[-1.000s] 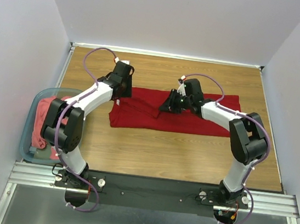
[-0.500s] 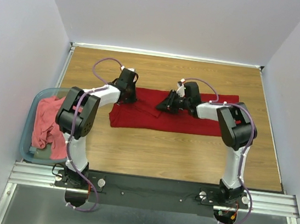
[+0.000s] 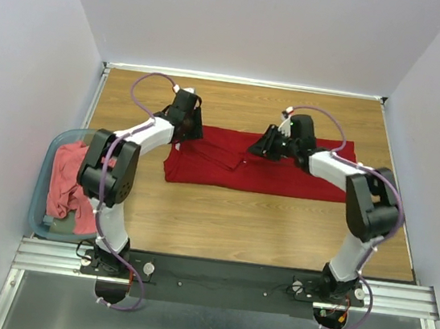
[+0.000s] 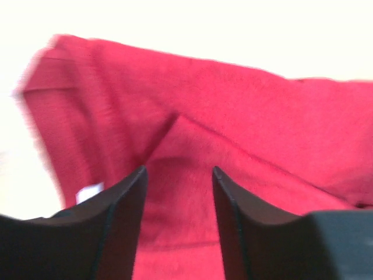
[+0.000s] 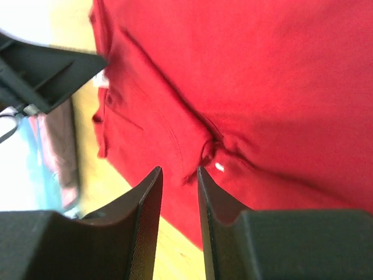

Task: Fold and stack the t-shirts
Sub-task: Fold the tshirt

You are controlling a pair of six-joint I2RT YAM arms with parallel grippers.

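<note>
A deep crimson t-shirt (image 3: 283,177) lies spread flat across the middle of the wooden table, partly folded, with a diagonal fold line near its left end (image 4: 245,116). My left gripper (image 3: 190,132) hovers over the shirt's left end, open, with only cloth showing below its fingertips (image 4: 179,172). A small white label (image 4: 88,192) shows beside the left finger. My right gripper (image 3: 253,149) is over the shirt's middle, at a puckered crease (image 5: 213,149); its jaws (image 5: 179,170) stand narrowly open with nothing between them. A coral-pink t-shirt (image 3: 68,181) lies crumpled in the tub.
The translucent blue-grey tub (image 3: 46,158) sits at the table's left edge beside the left arm. Walls close in the table at the back and both sides. Bare wood (image 3: 260,227) lies between the shirt and the arm bases.
The right gripper has moved a little to the right along the shirt, its elbow swinging outward. The left gripper stays at the shirt's left end. The shirt has shifted slightly right.
</note>
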